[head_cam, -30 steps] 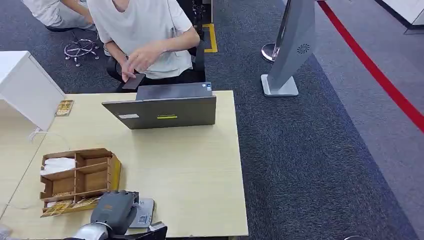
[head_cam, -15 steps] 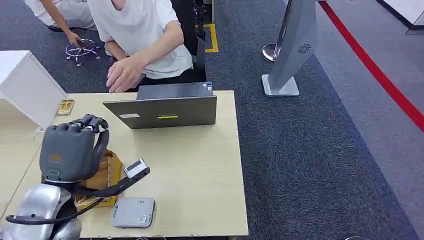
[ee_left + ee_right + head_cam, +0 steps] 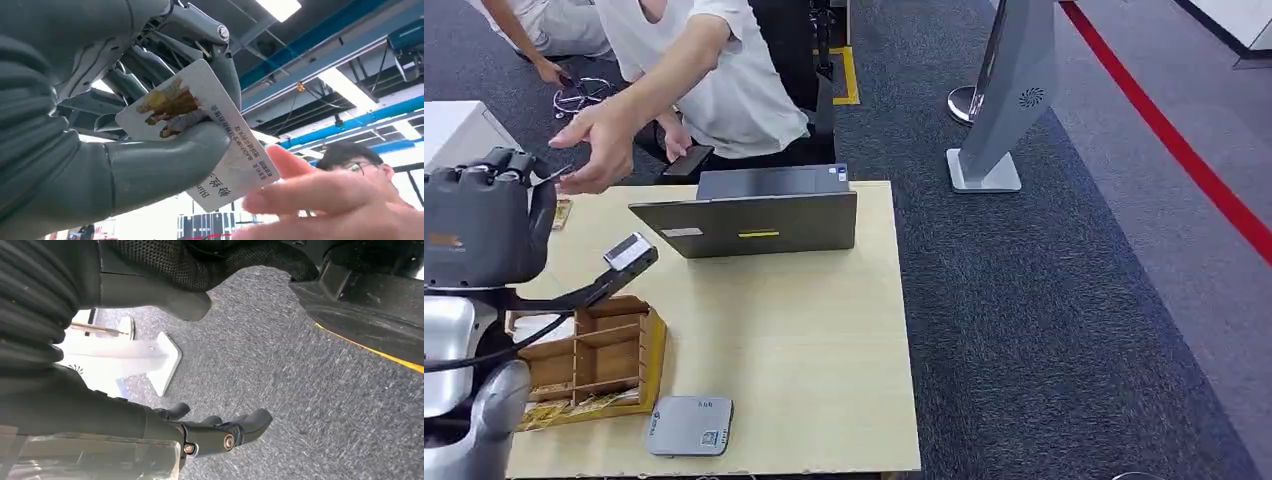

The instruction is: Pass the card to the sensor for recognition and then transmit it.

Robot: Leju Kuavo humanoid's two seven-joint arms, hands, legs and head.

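Card (image 3: pixel 200 135), white with a brown figure print and lines of text, sits pinched between the thumb and darker fingers of the left hand (image 3: pixel 484 225), raised at the left edge of the head view. A person's hand (image 3: pixel 599 145) reaches toward it at upper left, fingers just beside the card's free end in the left wrist view. Below, on the wooden table (image 3: pixel 814 340), the grey sensor (image 3: pixel 690 425) lies near the bottom edge, beside a wooden compartment box (image 3: pixel 594 355). A grey laptop (image 3: pixel 754 215) stands mid-frame. The right hand (image 3: pixel 220 432) hangs over grey carpet, fingers loosely apart, holding nothing.
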